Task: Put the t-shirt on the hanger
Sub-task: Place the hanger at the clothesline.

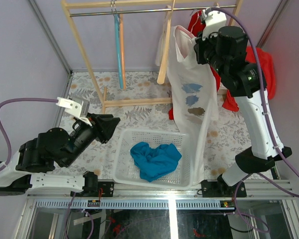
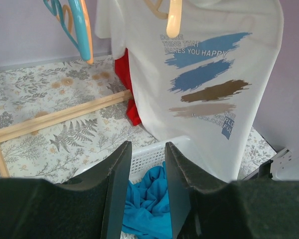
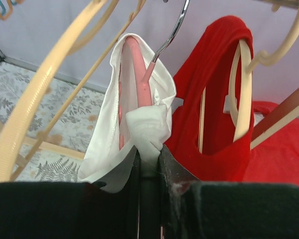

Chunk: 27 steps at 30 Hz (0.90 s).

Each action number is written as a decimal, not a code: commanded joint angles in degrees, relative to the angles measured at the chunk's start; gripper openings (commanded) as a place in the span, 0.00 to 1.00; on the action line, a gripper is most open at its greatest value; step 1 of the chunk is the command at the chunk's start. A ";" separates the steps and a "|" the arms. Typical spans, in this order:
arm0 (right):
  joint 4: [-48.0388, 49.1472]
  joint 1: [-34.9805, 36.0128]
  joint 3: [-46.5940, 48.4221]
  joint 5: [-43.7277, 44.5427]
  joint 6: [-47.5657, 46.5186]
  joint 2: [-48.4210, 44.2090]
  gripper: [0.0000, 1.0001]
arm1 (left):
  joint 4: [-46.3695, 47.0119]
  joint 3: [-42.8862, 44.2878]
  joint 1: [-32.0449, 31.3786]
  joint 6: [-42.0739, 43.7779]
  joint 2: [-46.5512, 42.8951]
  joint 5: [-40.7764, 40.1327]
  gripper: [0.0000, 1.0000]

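Note:
The white t-shirt (image 1: 192,94), printed with blue and brown brush strokes, hangs from the top of the rack at the right, its hem reaching down past the basket. In the right wrist view its neck (image 3: 139,124) is draped over the pale pink hanger (image 3: 136,69), whose metal hook (image 3: 172,32) rises above it. My right gripper (image 3: 149,149) is shut on a bunched fold of the t-shirt just under the hanger's top. Low at the left, my left gripper (image 1: 111,127) stands open with nothing between its fingers, pointing at the basket and the shirt's print (image 2: 204,74).
A white plastic basket (image 1: 149,132) holds a crumpled blue cloth (image 1: 155,159). On the wooden rack (image 1: 137,102) hang a light blue hanger (image 1: 118,45) and a beige hanger (image 1: 164,50). Red garments (image 3: 219,99) hang right beside the t-shirt.

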 commanded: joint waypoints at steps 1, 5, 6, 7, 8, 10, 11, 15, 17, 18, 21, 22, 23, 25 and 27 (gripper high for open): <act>6.61 -2.52 7.00 -6.36 3.31 1.28 0.00 | 1.34 -1.61 0.02 -1.46 -1.38 -0.44 0.32; 11.17 -3.57 3.87 -7.45 4.11 0.89 0.00 | 1.25 -1.43 -0.02 -0.91 -1.82 -0.53 0.32; 11.96 -3.91 3.74 -7.71 4.38 1.01 0.00 | 1.20 -1.42 -0.02 -0.81 -1.83 -0.55 0.32; 12.10 -4.29 4.48 -8.08 4.75 1.53 0.00 | 1.07 -1.37 0.04 -0.81 -1.78 -0.55 0.32; 11.62 -4.78 5.97 -8.75 5.12 2.51 0.00 | 0.93 -1.27 -0.01 -0.81 -1.82 -0.63 0.32; 10.24 -5.12 8.99 -9.13 5.15 3.86 0.00 | 0.73 -1.32 -0.01 -0.81 -2.04 -0.73 0.32; 10.47 -5.18 8.92 -9.18 5.13 3.92 0.00 | 0.72 -1.34 0.03 -0.85 -2.22 -0.73 0.32; 16.34 -5.22 0.19 -9.48 5.52 -0.50 0.00 | 0.48 -1.72 0.03 -1.20 -2.53 -0.72 0.32; 19.94 -5.16 -4.67 -10.07 5.53 -3.60 0.00 | 0.33 -1.95 -0.03 -1.35 -2.70 -0.81 0.32; 20.57 -5.22 -5.53 -10.27 5.51 -4.89 0.00 | 0.29 -1.97 -0.05 -1.40 -2.68 -0.82 0.32; 21.08 -5.18 -5.18 -9.95 5.35 -5.87 0.00 | -0.01 -1.71 -0.02 -1.57 -2.57 -0.73 0.32; 21.52 -5.15 -5.22 -9.81 5.31 -6.16 0.00 | -0.04 -1.57 -0.01 -1.55 -2.49 -0.69 0.32; 22.00 -5.23 -5.42 -9.74 5.22 -6.47 0.00 | -0.05 -1.42 0.00 -1.66 -2.35 -0.60 0.32; 22.79 -5.27 -5.79 -9.57 5.13 -6.89 0.00 | -0.07 -1.37 -0.03 -1.67 -2.30 -0.63 0.32; 23.78 -5.16 -6.74 -9.47 4.84 -7.32 0.00 | -0.07 -1.43 -0.01 -1.77 -2.07 -0.54 0.32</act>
